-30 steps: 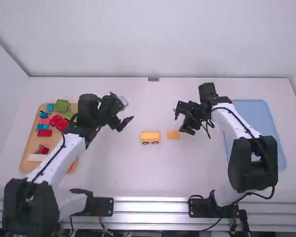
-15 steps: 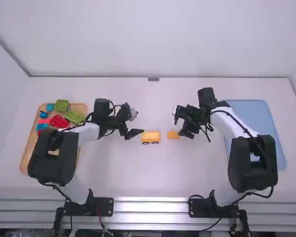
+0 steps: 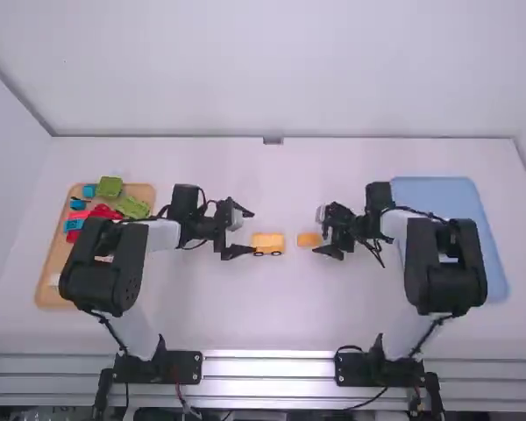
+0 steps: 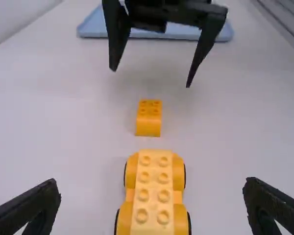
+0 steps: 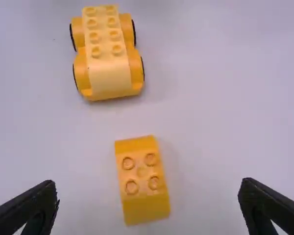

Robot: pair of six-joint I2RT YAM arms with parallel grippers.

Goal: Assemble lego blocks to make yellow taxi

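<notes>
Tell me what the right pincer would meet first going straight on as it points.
The right pincer would probably meet the small yellow block first, ahead between its open fingers; how high it hovers is unclear.

The white worktop [image 3: 267, 311] carries a tan tray [image 3: 58, 250] at its left side and a blue tray [image 3: 434, 197] at its right. Between them, a yellow wheeled base [image 3: 267, 241] stands with its two rows of studs up. A smaller yellow block [image 3: 308, 239], four studs on top, sits near it, apart, toward the blue tray.
</notes>
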